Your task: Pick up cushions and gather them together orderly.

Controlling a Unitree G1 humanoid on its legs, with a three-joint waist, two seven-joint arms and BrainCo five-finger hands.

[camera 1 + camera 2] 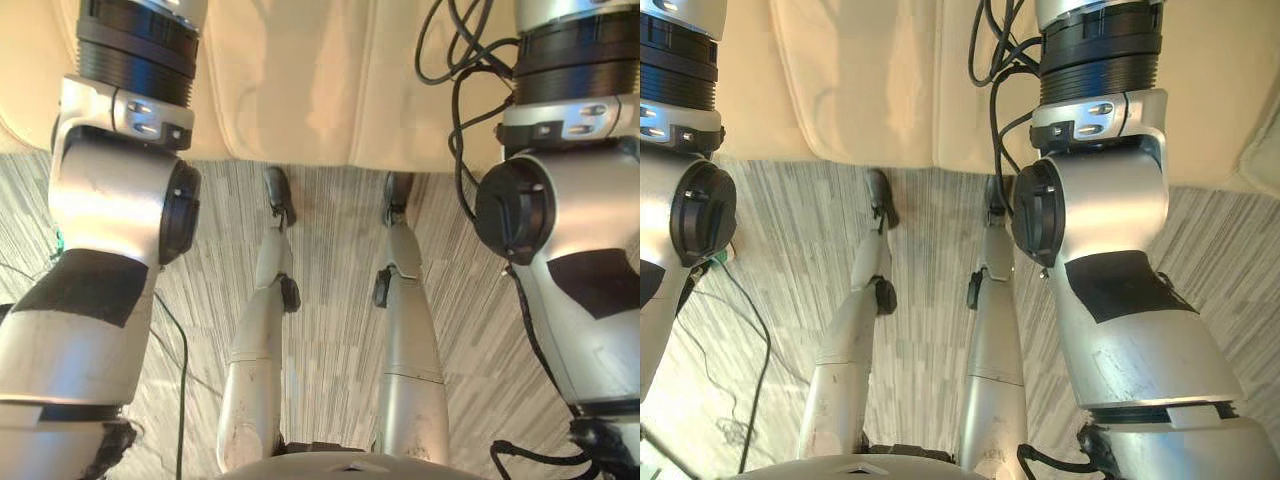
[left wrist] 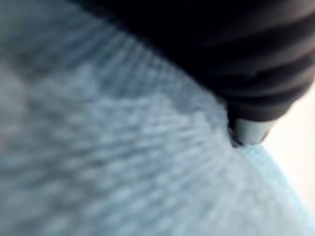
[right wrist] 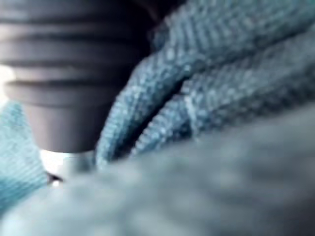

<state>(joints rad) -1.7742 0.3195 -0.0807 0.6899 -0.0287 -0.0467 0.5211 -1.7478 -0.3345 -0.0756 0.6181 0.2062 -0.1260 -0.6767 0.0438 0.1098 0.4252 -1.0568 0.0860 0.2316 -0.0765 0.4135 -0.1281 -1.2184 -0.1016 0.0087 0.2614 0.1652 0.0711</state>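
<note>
Blue knit cushion point(image 2: 123, 172) sits close against left robot hand point(image 2: 236, 54) and right robot hand point(image 3: 64, 73). Can't tell grasp state of either. Likely light, soft, squashy, grippy knit. Take opposite edges, not the creased middle.

A blue knitted cushion point(image 2: 123, 167) lies tight against the dark-covered left hand point(image 2: 249, 129).

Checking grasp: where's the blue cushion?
The cushion shows in both wrist views, close against the left hand and right hand; both arms reach toward the cream sofa.
</note>
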